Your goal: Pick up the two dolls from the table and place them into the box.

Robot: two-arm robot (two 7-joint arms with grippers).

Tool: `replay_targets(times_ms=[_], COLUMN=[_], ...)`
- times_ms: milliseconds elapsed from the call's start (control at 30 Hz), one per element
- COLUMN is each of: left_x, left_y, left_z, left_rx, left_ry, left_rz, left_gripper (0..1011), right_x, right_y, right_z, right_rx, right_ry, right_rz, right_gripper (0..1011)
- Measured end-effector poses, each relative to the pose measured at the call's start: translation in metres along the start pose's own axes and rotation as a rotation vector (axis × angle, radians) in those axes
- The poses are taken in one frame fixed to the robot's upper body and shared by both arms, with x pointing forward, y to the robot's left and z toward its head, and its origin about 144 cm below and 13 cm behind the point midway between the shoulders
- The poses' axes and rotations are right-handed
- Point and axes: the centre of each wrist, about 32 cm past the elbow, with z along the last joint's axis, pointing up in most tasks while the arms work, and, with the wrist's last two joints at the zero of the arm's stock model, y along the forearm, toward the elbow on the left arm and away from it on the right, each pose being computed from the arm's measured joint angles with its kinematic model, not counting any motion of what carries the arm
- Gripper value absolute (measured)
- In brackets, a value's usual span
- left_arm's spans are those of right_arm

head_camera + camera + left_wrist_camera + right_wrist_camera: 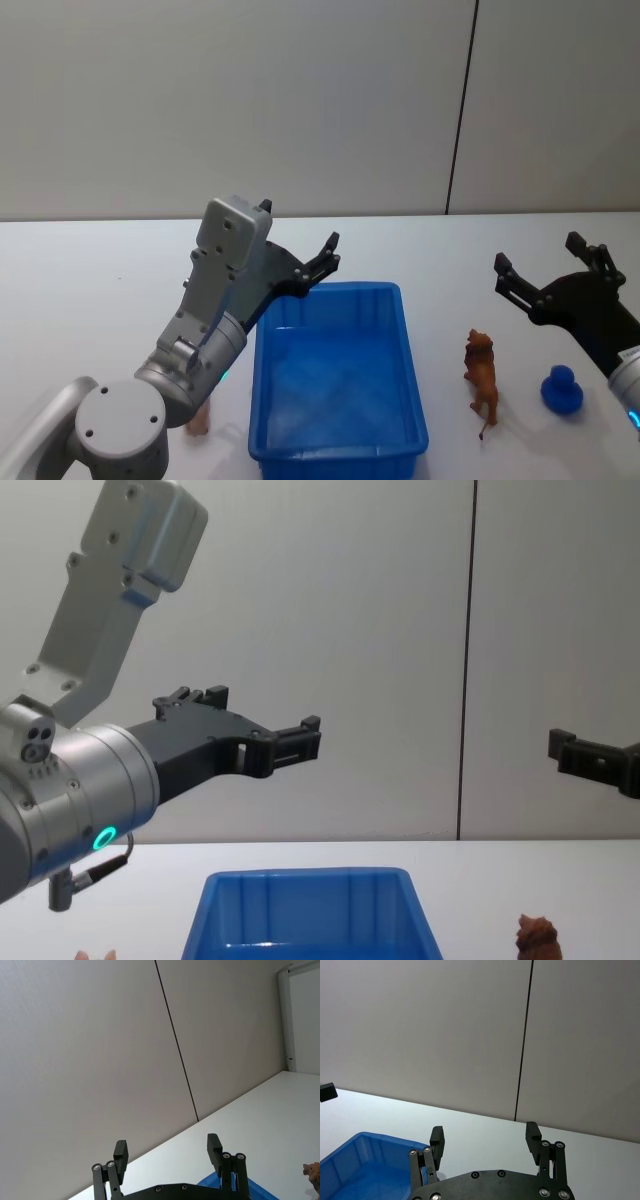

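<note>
Head view places peach doll (199,419) left of box (335,456), reddish-brown doll (481,375) right.

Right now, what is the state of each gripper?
Black left gripper: open, empty, high above the plain white table.
Black right gripper: open, empty, also high.

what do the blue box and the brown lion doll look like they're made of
The blue box looks like moulded plastic: uniform bright colour, thick rounded rim, soft sheen on the inner walls. The brown lion doll seems hard plastic or rubbery vinyl, going by its sculpted mane and even matte colour; which, I cannot tell.
</note>
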Motion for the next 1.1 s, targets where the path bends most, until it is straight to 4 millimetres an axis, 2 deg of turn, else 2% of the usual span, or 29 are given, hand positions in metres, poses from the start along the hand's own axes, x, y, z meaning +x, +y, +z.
replay_targets(times_ms=[1100], left_x=[0.0000], left_y=[0.0000], left_z=[0.0000], left_rx=[0.000], left_ry=[0.000], left_rz=[0.000], left_gripper=[1001], right_x=[0.0000], right_y=[0.0000], right_z=[0.0000], right_rx=[0.000], right_ry=[0.000], right_rz=[0.000], right_gripper=[1001])
